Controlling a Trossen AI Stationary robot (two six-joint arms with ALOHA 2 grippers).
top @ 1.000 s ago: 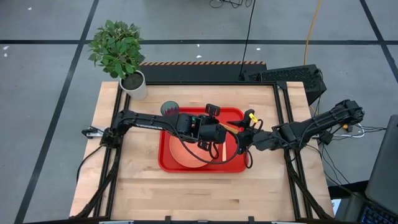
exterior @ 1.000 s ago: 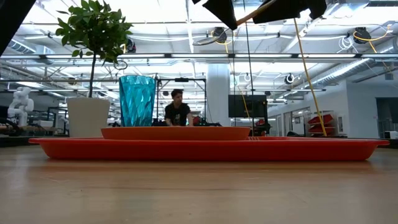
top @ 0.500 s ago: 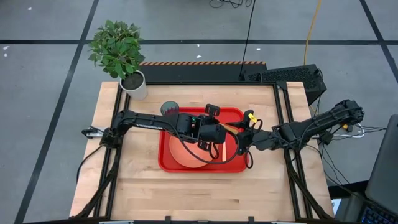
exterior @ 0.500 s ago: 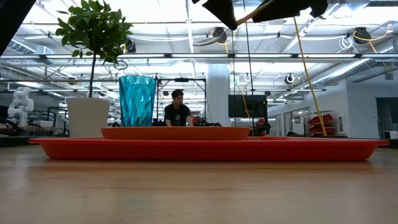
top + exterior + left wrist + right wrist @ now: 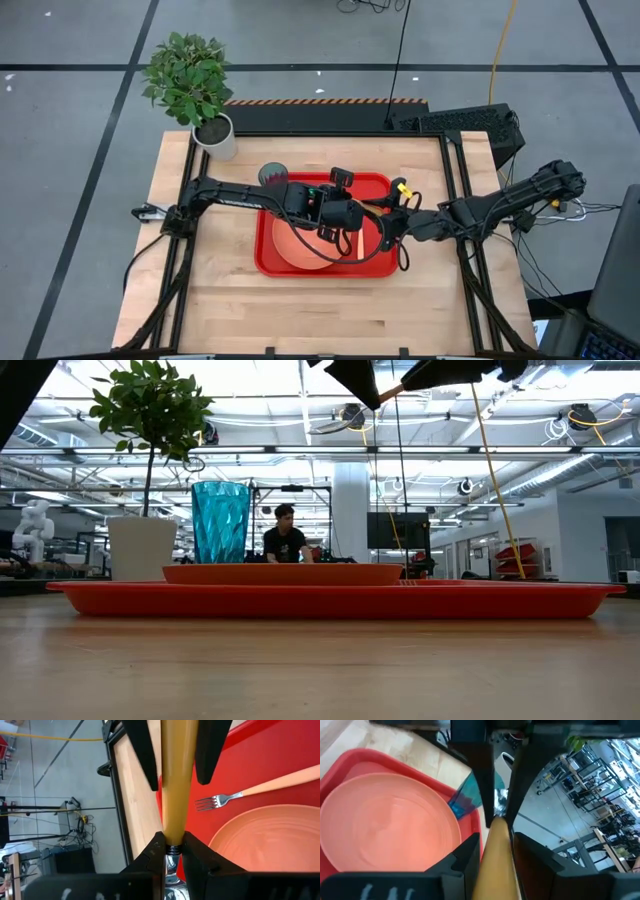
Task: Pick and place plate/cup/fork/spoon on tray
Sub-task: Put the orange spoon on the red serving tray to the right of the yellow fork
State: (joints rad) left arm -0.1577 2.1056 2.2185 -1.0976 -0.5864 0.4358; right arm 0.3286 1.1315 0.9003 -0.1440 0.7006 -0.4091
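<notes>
The spoon (image 5: pixel 372 205), with an orange-tan handle, hangs in the air over the red tray (image 5: pixel 262 262), between my two grippers. My left gripper (image 5: pixel 172 845) is shut on it. My right gripper (image 5: pixel 495 845) is open, and its fingers (image 5: pixel 142 755) stand close on either side of the handle. I see no clear touch. The salmon plate (image 5: pixel 300 245) lies on the tray's left half. The fork (image 5: pixel 235 795) lies flat on the tray to the plate's right. The teal cup (image 5: pixel 220 520) stands upright at the tray's far left corner. My left gripper pinches the spoon between its two fingers at the bowl end of the handle (image 5: pixel 172 836), where the metal neck begins. The fingers come at a slant from the table's left and lie along the spoon. The handle (image 5: pixel 388 390) sticks out ahead toward my right gripper, clear above the tray.
A white pot with a green plant (image 5: pixel 217 135) stands at the table's far left corner. A dark device (image 5: pixel 465 120) sits past the far right corner. Bare wood shows on the near side of the tray. A person (image 5: pixel 285 535) is in the room far behind.
My right gripper has barely moved. The spoon has kept still.
</notes>
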